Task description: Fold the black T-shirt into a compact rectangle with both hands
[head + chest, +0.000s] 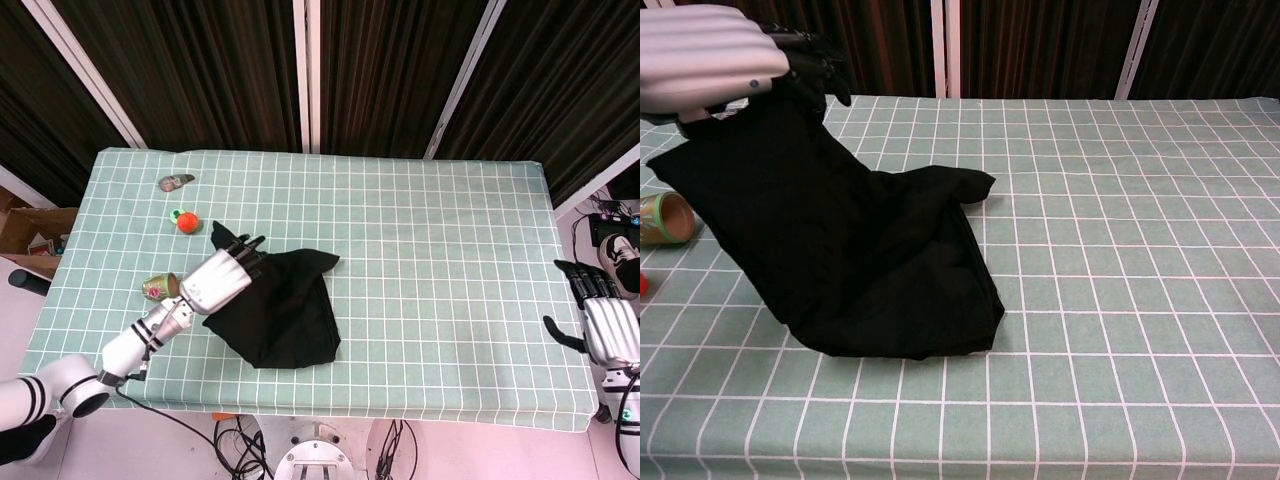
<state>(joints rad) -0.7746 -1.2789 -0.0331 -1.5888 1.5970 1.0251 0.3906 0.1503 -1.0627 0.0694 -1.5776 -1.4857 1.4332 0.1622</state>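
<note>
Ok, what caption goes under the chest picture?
Left hand lifts one edge of the black T-shirt off the checked table.

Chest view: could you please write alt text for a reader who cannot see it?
The robot's left hand holds one edge of a black cloth T-shirt raised above a green checked tablecloth, the rest trailing onto it. A green can lies at left.

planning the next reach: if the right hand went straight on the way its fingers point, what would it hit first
Nothing, as far as the head view shows. The right hand sits off the table's right edge, fingers pointing toward the far side, along that edge rather than over it. Depth is unclear.
</note>
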